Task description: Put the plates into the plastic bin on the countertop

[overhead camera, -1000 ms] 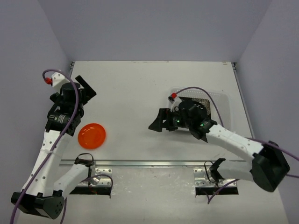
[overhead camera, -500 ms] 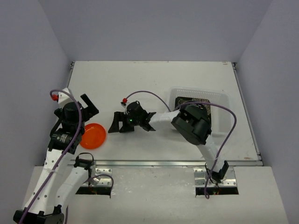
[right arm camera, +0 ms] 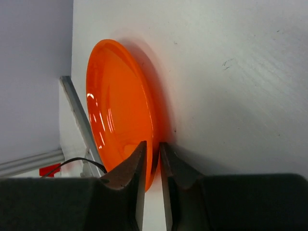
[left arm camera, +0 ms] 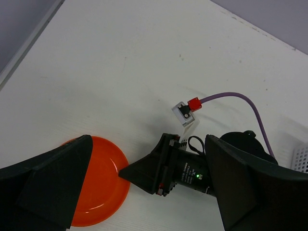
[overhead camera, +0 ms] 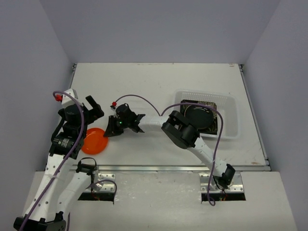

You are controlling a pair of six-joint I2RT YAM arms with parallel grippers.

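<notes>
- Countertop (overhead camera: 159, 82): white, with a metal strip (overhead camera: 159, 168) along the near edge.
- Orange plate (overhead camera: 94, 142): lies flat at the near left, just behind the strip.
- Right gripper (right arm camera: 153, 147): stretched across to the plate's right side. Its fingers are clamped on the rim, one on each face.
- Left gripper (overhead camera: 93, 108): above the plate's far edge, spread wide and holding nothing.
- Plastic bin (overhead camera: 207, 94): farther back on the right, well apart from the orange plate. It holds a round black plate (overhead camera: 201, 115) on top of a dark square plate (overhead camera: 217, 130).

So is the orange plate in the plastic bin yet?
No, the orange plate lies on the countertop at the left, well apart from the plastic bin on the right.
</notes>
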